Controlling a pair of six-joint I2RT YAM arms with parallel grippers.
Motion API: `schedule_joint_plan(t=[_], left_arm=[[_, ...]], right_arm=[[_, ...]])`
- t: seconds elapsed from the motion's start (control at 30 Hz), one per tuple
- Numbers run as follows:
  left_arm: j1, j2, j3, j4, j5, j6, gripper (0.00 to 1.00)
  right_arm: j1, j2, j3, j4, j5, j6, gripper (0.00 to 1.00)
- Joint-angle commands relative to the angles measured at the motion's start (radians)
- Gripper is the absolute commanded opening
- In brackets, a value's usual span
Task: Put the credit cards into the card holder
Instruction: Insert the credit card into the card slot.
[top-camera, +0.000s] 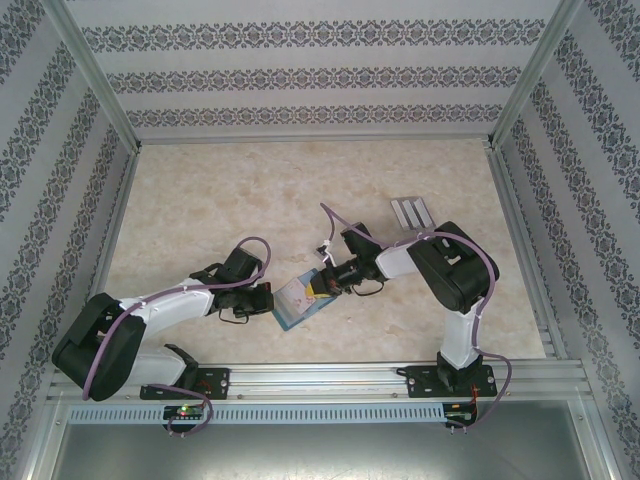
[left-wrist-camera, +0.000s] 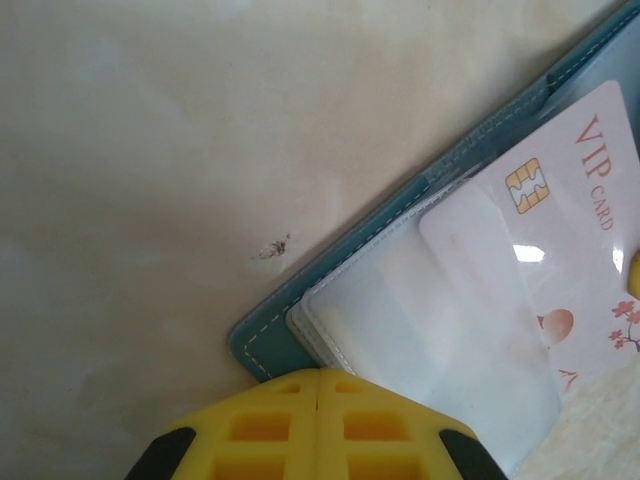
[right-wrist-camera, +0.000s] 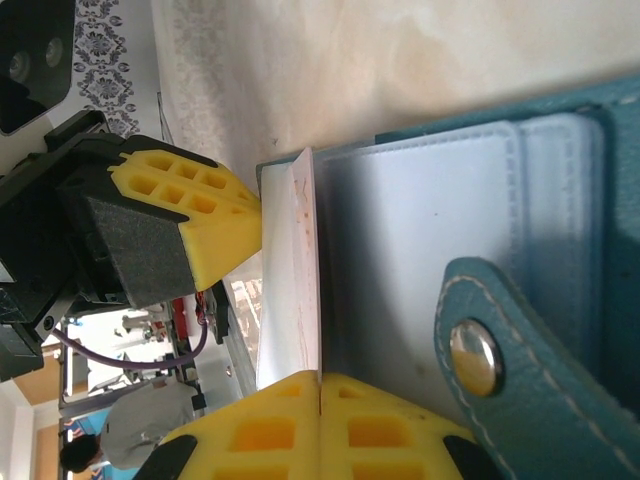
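The teal card holder (top-camera: 284, 321) lies open on the table between both arms, its pale inner pockets up. A white credit card (left-wrist-camera: 585, 190) with red "VIP CARD" lettering and a gold chip sits partly under a clear pocket. My right gripper (right-wrist-camera: 320, 378) is shut on this card (right-wrist-camera: 303, 260), seen edge-on, beside the light blue pockets and the snap strap (right-wrist-camera: 470, 355). My left gripper (left-wrist-camera: 318, 376) is shut, its yellow tips resting at the holder's teal corner (left-wrist-camera: 262, 345). In the top view the left gripper (top-camera: 268, 300) and right gripper (top-camera: 322, 285) flank the holder. Other cards are hidden.
A grey ridged rack (top-camera: 412, 212) stands behind the right arm. Patterned walls and metal rails enclose the marble-look table (top-camera: 250, 200). The left gripper's yellow fingers (right-wrist-camera: 200, 200) sit close to the card's far end.
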Motion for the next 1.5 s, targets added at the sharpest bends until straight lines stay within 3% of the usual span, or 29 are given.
schedule_joint_plan(t=[0.0,0.1,0.23,0.3,0.53,0.57,0.67,0.83,1.0,1.07,1.23,1.33,1.47], left_arm=[[-0.001,0.028,-0.025,-0.067,-0.116,-0.003,0.05],[-0.001,0.021,-0.030,-0.056,-0.119,-0.008,0.05],[-0.001,0.005,-0.033,-0.066,-0.128,-0.021,0.05],[-0.001,-0.006,-0.026,-0.090,-0.157,-0.016,0.05],[0.001,-0.027,-0.020,-0.105,-0.146,-0.012,0.05],[0.000,-0.025,-0.020,-0.109,-0.143,-0.010,0.05],[0.000,-0.022,-0.024,-0.105,-0.132,-0.011,0.05],[0.001,-0.018,-0.029,-0.091,-0.132,-0.005,0.04],[0.001,-0.008,-0.020,-0.087,-0.138,-0.006,0.08],[0.001,-0.013,-0.001,-0.117,-0.149,-0.008,0.23],[0.006,-0.084,0.008,-0.151,-0.180,-0.015,0.37],[0.011,-0.123,0.010,-0.184,-0.176,-0.024,0.35],[0.018,-0.162,-0.005,-0.209,-0.174,-0.037,0.23]], right_arm=[[0.030,0.017,0.011,0.026,0.001,0.020,0.03],[0.062,0.010,0.004,0.045,0.028,0.048,0.07],[0.075,-0.010,-0.012,0.086,0.059,0.108,0.26],[0.074,-0.028,-0.010,0.045,0.070,0.081,0.28],[0.061,-0.088,0.007,-0.142,0.184,-0.027,0.28],[0.062,-0.088,0.007,-0.148,0.193,-0.030,0.26],[0.074,-0.076,0.018,-0.143,0.186,-0.022,0.08],[0.122,-0.036,0.046,-0.113,0.192,0.011,0.04],[0.179,-0.036,0.084,-0.134,0.252,0.019,0.04],[0.195,-0.038,0.091,-0.129,0.262,0.036,0.04],[0.205,-0.090,0.087,-0.169,0.308,0.012,0.04],[0.200,-0.148,0.083,-0.244,0.391,-0.019,0.16],[0.202,-0.177,0.082,-0.256,0.455,-0.014,0.20]])
